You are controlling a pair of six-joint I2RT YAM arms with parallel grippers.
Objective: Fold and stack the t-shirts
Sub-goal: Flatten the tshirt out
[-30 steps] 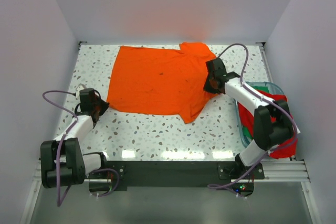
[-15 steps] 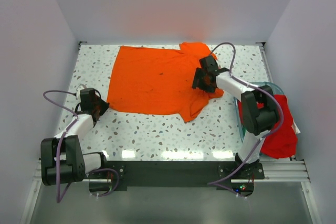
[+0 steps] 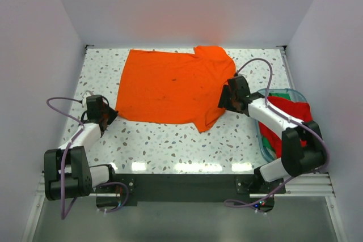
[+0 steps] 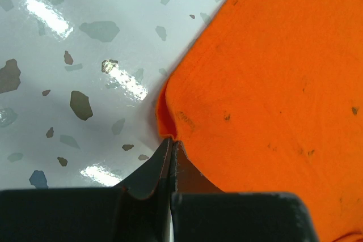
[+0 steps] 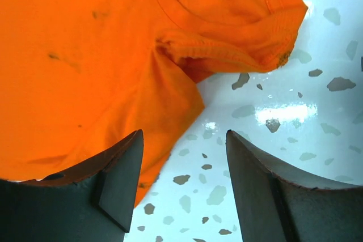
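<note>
The bright orange t-shirt [image 3: 170,86] lies spread flat across the far middle of the table. My left gripper [image 3: 109,116] is at its near left corner. In the left wrist view the jaws are pressed together [image 4: 171,140] right at the curled-up corner of the orange t-shirt [image 4: 272,72]. My right gripper [image 3: 227,98] is at the shirt's right edge, below the sleeve. Its open fingers [image 5: 184,134] hold nothing, with one finger over the orange t-shirt [image 5: 85,55] and the other over bare table. A red t-shirt [image 3: 292,109] lies bunched in the bin.
The clear teal-rimmed bin [image 3: 262,143] stands at the table's right edge, partly under my right arm, with some green cloth beside the red. White walls close in the table at the back and both sides. Purple cables loop off both arms.
My right gripper has opened and let go of the orange t-shirt. It swung left over the shirt, then came back toward the near right. The left arm has stayed still.
</note>
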